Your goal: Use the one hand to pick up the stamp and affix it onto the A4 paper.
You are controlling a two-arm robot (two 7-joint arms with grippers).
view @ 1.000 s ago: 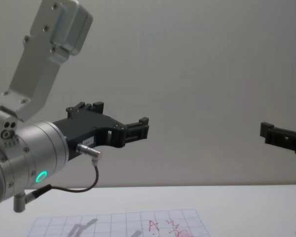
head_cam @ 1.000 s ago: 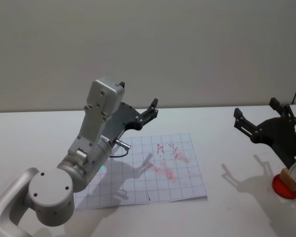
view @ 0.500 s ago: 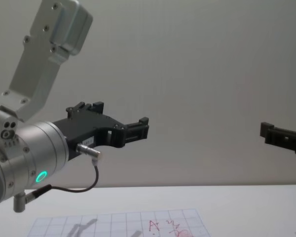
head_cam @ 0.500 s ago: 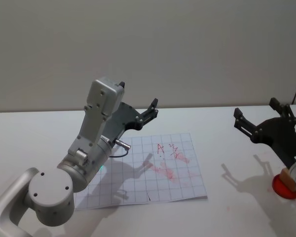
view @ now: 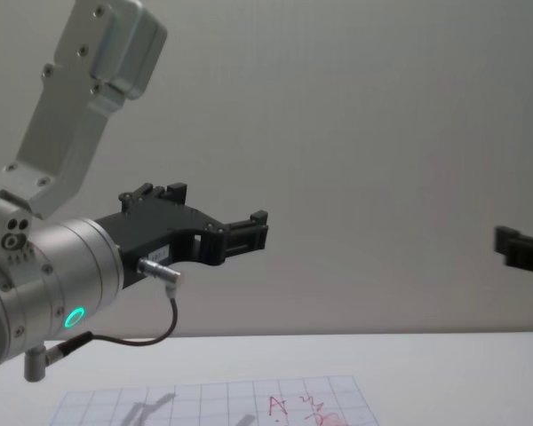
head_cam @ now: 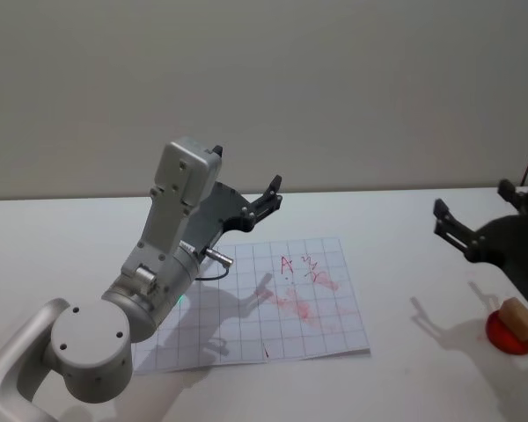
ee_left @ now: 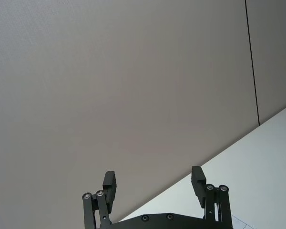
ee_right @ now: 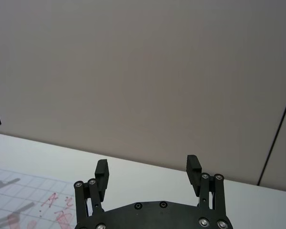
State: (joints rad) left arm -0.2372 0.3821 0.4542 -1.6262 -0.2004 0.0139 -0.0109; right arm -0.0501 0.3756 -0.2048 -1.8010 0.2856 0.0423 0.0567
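The left gripper point(head_cam: 244, 173) hangs spread wide over the far left part of the A4 paper point(head_cam: 273, 308), while the right gripper point(head_cam: 475, 202), wide open and empty, hovers just beyond the stamp point(head_cam: 517, 315), which stands on a red pad point(head_cam: 508, 340) well right of the sheet.

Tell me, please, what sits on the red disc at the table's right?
A small tan stamp stands on the red disc; the disc's middle beneath it is hidden.

The black plastic right claw point(ee_right: 148, 166) hangs with notched fingers spread wide above the white surface point(ee_right: 143, 191). The blue-gridded, red-scribbled white A4 paper point(ee_right: 19, 200) lies at its nine o'clock.
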